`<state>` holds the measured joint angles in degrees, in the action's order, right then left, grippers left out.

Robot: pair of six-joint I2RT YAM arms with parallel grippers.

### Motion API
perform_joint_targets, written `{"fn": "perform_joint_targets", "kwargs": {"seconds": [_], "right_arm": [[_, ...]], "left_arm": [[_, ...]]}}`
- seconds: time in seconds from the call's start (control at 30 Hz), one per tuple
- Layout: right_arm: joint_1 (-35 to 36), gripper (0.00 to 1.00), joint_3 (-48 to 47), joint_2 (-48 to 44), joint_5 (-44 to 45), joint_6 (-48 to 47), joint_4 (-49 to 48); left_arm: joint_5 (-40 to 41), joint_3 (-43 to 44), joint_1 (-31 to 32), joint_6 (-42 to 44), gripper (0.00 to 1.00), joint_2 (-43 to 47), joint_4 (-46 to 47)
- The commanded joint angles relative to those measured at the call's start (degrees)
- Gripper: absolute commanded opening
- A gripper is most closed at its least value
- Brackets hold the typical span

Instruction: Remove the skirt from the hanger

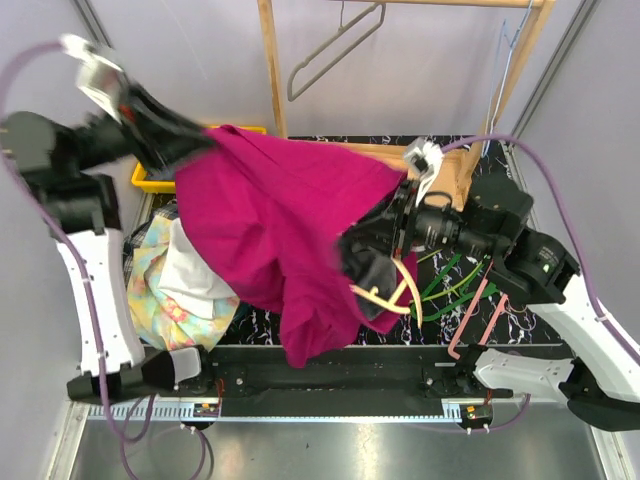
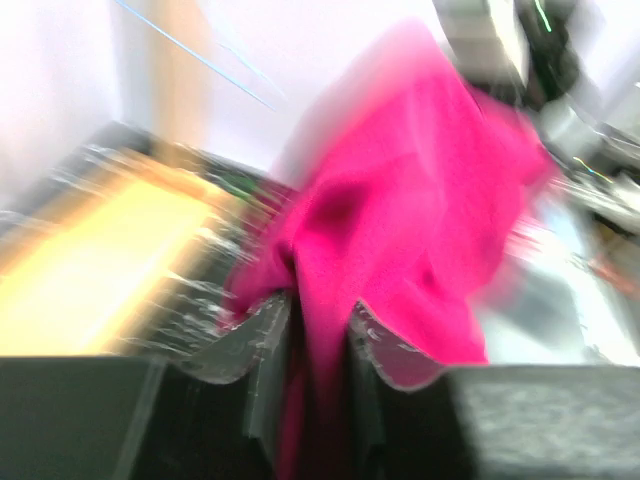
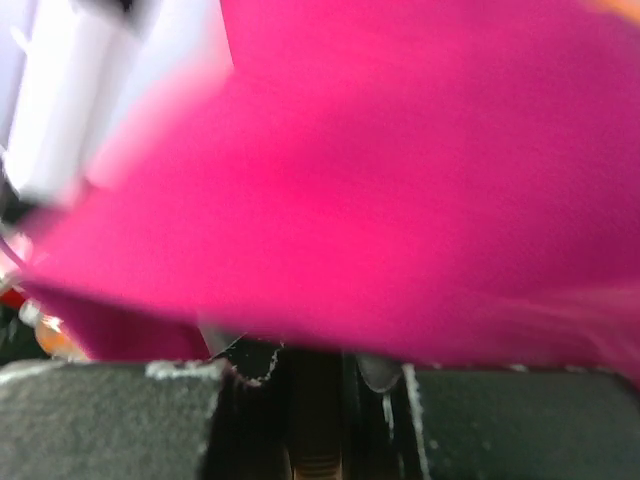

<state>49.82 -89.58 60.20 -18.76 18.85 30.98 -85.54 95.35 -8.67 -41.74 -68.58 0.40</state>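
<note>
The magenta skirt (image 1: 280, 220) hangs spread between my two grippers above the table. My left gripper (image 1: 205, 140) is raised at the upper left and is shut on one corner of the skirt; in the left wrist view the fabric (image 2: 420, 200) runs down between the fingers (image 2: 315, 320). My right gripper (image 1: 365, 265) is under the skirt's right side, shut on a cream hanger (image 1: 392, 300) whose curved end sticks out below it. In the right wrist view the skirt (image 3: 400, 180) drapes over the nearly closed jaws (image 3: 320, 355). Most of the hanger is hidden.
A wooden clothes rack (image 1: 270, 60) stands at the back with a grey hanger (image 1: 335, 50) on its rail. A yellow bin (image 1: 150, 180) and a pile of clothes (image 1: 180, 285) lie at the left. Green (image 1: 450, 280) and pink hangers (image 1: 470, 320) lie at the right.
</note>
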Motion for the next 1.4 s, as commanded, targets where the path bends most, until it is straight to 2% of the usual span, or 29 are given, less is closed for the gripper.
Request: {"fn": "perform_joint_targets", "kwargs": {"seconds": [0.0, 0.1, 0.23, 0.33, 0.37, 0.4, 0.43, 0.47, 0.5, 0.53, 0.6, 0.73, 0.83, 0.93, 1.07, 1.17, 1.2, 1.3, 1.37], "right_arm": [[0.98, 0.0, 4.5, -5.27, -5.05, 2.94, 3.38], [0.98, 0.0, 5.99, -6.5, -6.02, 4.26, 3.73], [0.98, 0.0, 6.0, -6.77, -7.34, 4.79, 5.23], [0.98, 0.0, 4.78, -6.16, -6.99, 4.35, 4.7], [0.98, 0.0, 4.07, -5.8, -7.07, 3.74, 4.53], [0.98, 0.0, 3.28, -5.28, -7.16, 3.48, 4.18], [0.98, 0.0, 1.1, -4.06, -7.34, 3.04, 4.09], [0.98, 0.0, -0.23, -3.17, -7.77, 2.42, 4.09], [0.98, 0.0, -1.55, -2.47, -7.95, 2.07, 4.0], [0.98, 0.0, -4.26, -1.16, -8.3, 1.72, 4.17], [0.98, 0.0, -7.08, 0.08, -9.09, 0.76, 5.22], [0.98, 0.0, -14.03, 2.11, -9.36, -0.57, 7.07], [0.98, 0.0, -16.15, 2.55, -9.71, -0.57, 7.07], [0.98, 0.0, -17.12, 2.46, -9.19, -0.83, 7.25], [0.98, 0.0, -18.7, 2.9, -8.31, -1.8, 7.43], [0.98, 0.0, -19.31, 3.43, -8.13, -2.67, 8.12], [0.98, 0.0, -19.75, 3.69, -7.96, -3.03, 8.65], [0.98, 0.0, -20.89, 4.22, -7.43, -4.26, 10.94], [0.98, 0.0, -21.33, 4.13, -6.29, -5.49, 12.51]], "left_arm": [[15.31, 16.31, -11.71, -20.13, 0.0, -10.42, 22.35], [17.42, 23.0, -14.79, -27.59, 0.0, -16.05, 30.34], [18.47, 27.0, -15.85, -26.12, 0.0, -18.35, 27.63], [15.86, 15.7, -13.93, -29.44, 0.0, -14.32, 31.56], [14.27, 5.3, -10.09, -29.02, 0.0, -9.69, 32.28], [12.43, 0.24, -7.62, -27.62, 0.01, -7.3, 32.64], [9.45, -4.42, -3.16, -22.3, 0.24, -4.84, 29.08], [8.47, -11.61, -1.37, -18.33, 0.46, -0.2, 24.78], [7.76, -14.03, 0.3, -14.2, 0.6, 1.76, 19.86], [6.45, -15.71, 1.71, -5.46, 0.77, 3.52, 10.07], [5.13, -18.7, 4.18, -0.03, 0.84, 6.52, 3.4], [1.0, -22.75, 4.45, 0.42, 0.88, 7.58, 1.28], [-0.06, -24.95, 4.71, 0.52, 0.81, 8.19, 0.91], [-1.9, -26.27, 6.63, -0.53, 0.68, 8.28, 0.83], [-3.67, -28.47, 8.4, -2.21, 0.66, 8.81, 0.48], [-6.12, -26.89, 10.16, -4.84, 0.63, 7.94, 0.3], [-8.31, -26.1, 10.16, -6.5, 0.66, 7.15, 0.04], [-10.97, -21.09, 9.12, -8.61, 0.89, 3.63, -2.86], [-10.97, -18.11, 8.75, -8.63, 0.93, 3.28, -2.87]]}}
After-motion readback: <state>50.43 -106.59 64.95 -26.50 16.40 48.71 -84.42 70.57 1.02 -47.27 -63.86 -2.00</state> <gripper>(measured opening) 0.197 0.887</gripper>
